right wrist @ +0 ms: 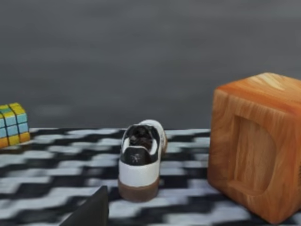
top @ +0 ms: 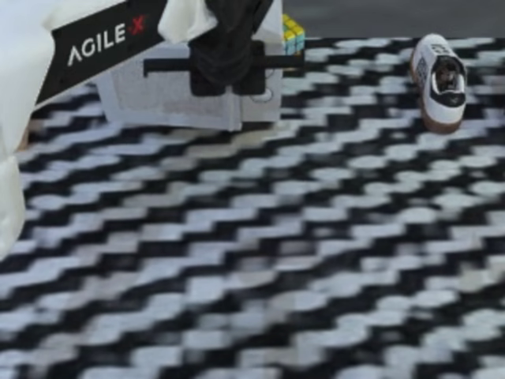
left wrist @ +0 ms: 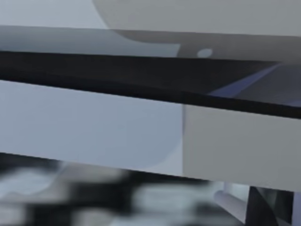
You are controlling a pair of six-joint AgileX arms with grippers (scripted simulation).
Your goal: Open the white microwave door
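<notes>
White "AGILE X" lettering marks the left arm (top: 95,43), its end effector (top: 229,67) over the white microwave (top: 170,99), grip state unreadable; shoe (top: 439,79) well apart.

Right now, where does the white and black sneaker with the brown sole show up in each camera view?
Top view: white and black sneaker, upper right.
Left wrist view: not in it.
Right wrist view: sneaker, centre, beside the wooden block.
Shared landmark: the multicoloured puzzle cube.

Left arm (top: 102,39) hides most of the white microwave (top: 170,99).
</notes>
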